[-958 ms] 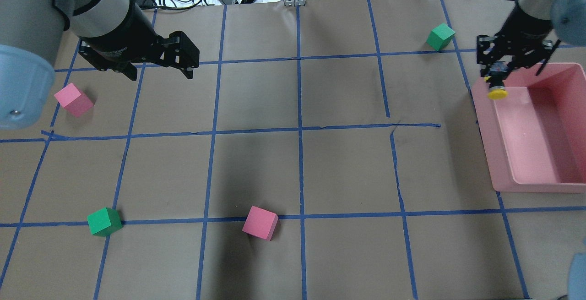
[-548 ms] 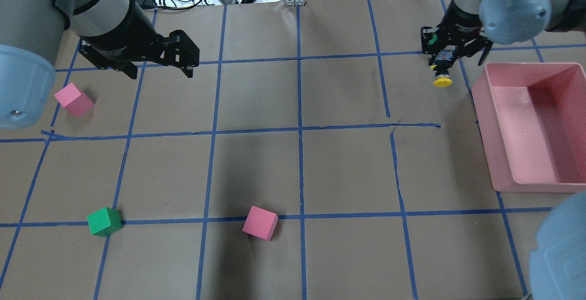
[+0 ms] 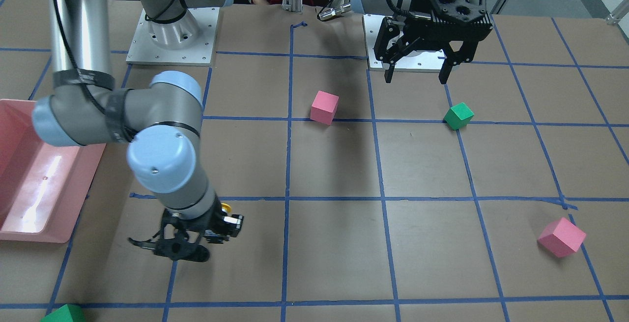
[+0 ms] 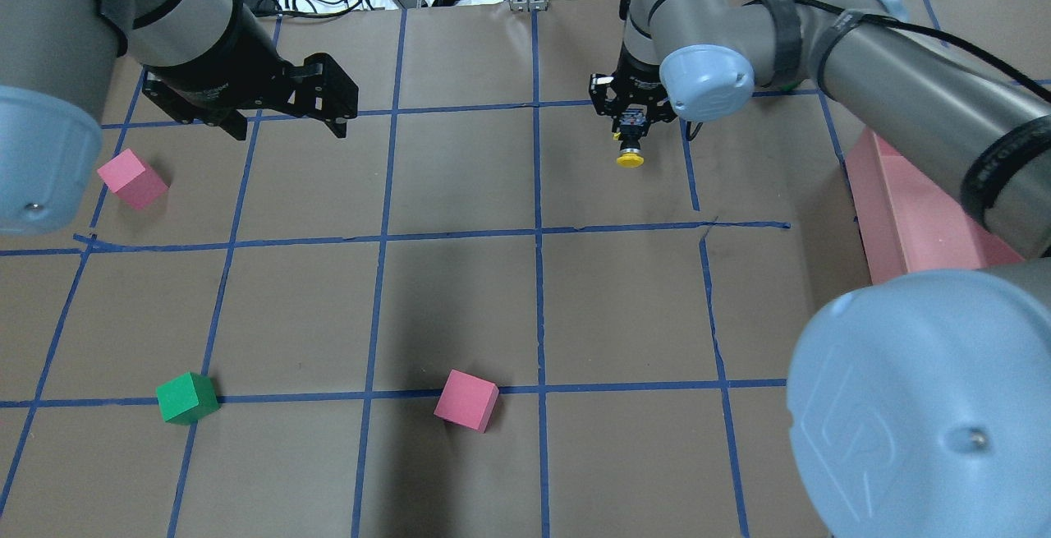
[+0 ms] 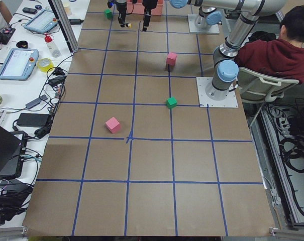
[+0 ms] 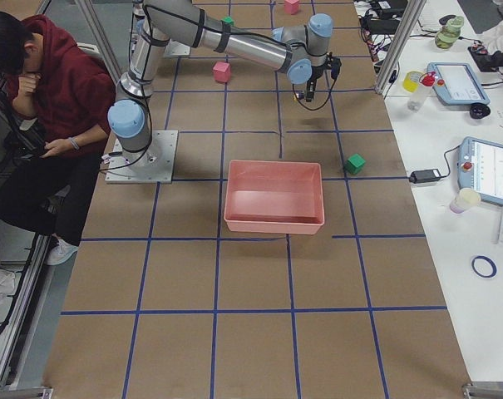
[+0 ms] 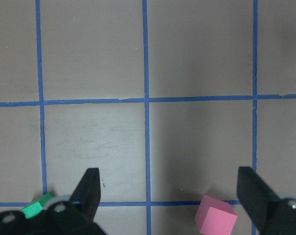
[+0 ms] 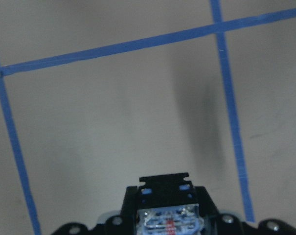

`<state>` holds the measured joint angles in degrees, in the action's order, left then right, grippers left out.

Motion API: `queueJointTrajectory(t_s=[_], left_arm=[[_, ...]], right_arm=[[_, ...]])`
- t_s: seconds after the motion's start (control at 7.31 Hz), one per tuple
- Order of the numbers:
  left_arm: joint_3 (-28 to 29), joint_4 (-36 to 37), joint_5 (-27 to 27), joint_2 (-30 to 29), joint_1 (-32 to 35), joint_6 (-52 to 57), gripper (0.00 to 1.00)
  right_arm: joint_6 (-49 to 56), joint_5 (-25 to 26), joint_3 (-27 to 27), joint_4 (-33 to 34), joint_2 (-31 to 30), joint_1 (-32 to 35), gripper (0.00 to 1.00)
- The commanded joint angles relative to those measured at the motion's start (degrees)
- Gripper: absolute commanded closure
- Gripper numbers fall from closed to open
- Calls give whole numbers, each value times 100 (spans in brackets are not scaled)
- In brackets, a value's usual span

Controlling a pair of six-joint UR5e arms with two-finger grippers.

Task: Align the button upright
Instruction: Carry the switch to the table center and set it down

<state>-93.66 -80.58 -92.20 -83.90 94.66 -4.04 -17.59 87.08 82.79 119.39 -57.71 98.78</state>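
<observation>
Brown matte paper covers the counter (image 4: 460,193), and strips of blue tape (image 4: 538,275) rule it into squares. It carries four foam cubes (two pink, two green), one bin and one button, under two arms. At the far left the left pincer (image 4: 287,132) hangs over the paper with its two black fingers spread wide and nothing between them. Just below it in the overhead view lies a pink foam cube (image 4: 131,179), sharp-edged and matte. A green foam cube (image 4: 187,397) sits at the near left on a tape line. A second pink foam cube (image 4: 466,400) sits further right, touching that same line. Right of the central tape line, at the far side, the right pincer (image 4: 630,123) is closed on the button (image 4: 630,158). The round yellow cap points away from the fingers, and the silvery contact block faces the wrist camera. The button is held clear of the paper. The second green foam cube (image 6: 355,163) is hidden behind the right arm (image 4: 903,86) in the overhead view. The right-side camera shows it near a far corner of the bin. At the right edge stands one pink bin (image 4: 899,218), rectangular, smooth and glossy.
</observation>
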Motion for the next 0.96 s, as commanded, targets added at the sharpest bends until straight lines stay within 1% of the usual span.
queueJointTrajectory(t_s=[0.0,0.14,0.27,0.55,0.82], left_arm=[[-3,7,0,-4,0,0,0],[-3,7,0,-4,0,0,0],[-3,7,-9,-4,0,0,0],[-3,7,-9,5,0,-9,0],[6,7,-9,5,0,-17,0]], right_arm=[[-148,-288,-263,311,382,438,100],[-157,-297,-299,548,532,544,100],[-148,-436,-334,655,603,598,100],[-148,-630,-500,674,804,624,100],[-148,-657,-536,744,920,738,100]])
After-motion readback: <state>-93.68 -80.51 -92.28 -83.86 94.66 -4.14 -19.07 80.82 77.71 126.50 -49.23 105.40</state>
